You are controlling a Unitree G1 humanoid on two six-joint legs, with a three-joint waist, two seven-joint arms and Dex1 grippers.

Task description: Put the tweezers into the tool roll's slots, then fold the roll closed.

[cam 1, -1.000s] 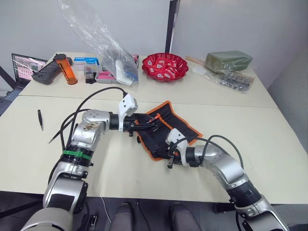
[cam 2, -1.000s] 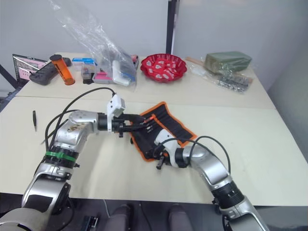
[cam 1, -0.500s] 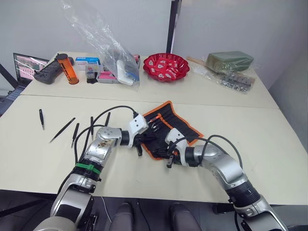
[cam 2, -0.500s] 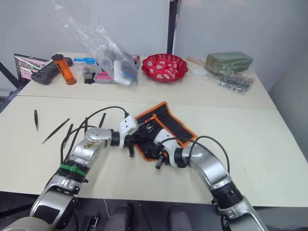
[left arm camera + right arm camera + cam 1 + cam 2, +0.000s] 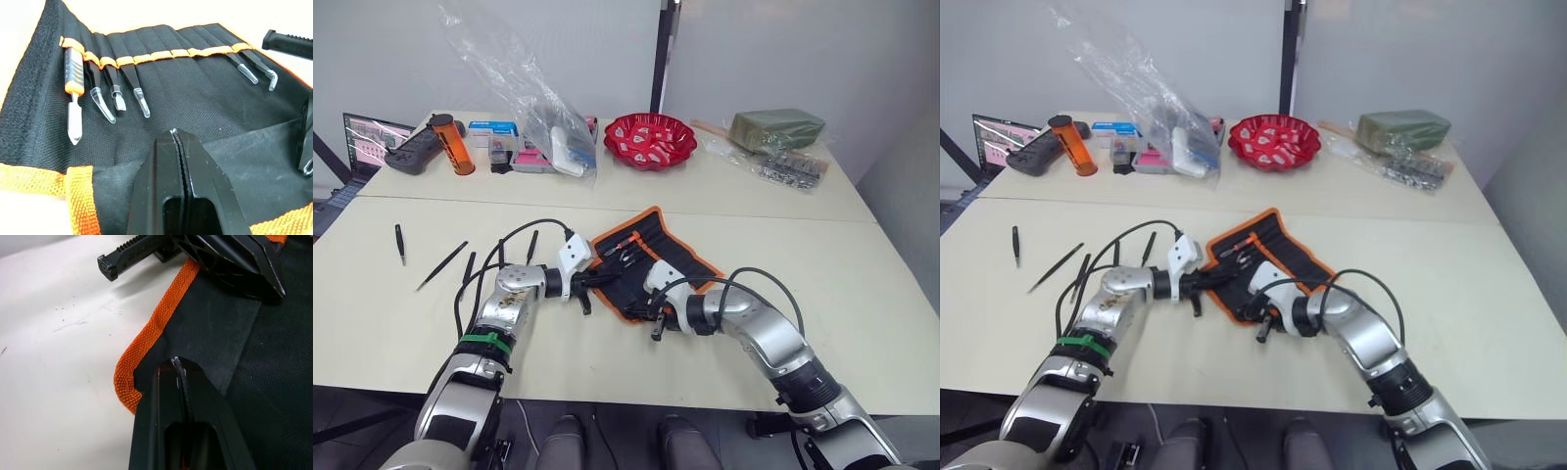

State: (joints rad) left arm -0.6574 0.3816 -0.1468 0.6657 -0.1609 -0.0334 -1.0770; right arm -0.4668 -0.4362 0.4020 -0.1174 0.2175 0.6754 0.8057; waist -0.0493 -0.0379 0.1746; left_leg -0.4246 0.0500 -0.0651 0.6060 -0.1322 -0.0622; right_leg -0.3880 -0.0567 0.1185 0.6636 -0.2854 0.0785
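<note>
Tool roll (image 5: 195, 98) slots hide tweezer bodies; tips alone protrude.

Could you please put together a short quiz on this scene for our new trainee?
1. True or false: several tweezers lie loose on the table, on the robot's left of the tool roll.
2. The tool roll is: A) spread open on the table; B) folded closed; C) hanging off the table edge.
3. Short answer: are the fingers of the left gripper open or shut?

Key: 1 true; 2 A; 3 shut.
</note>
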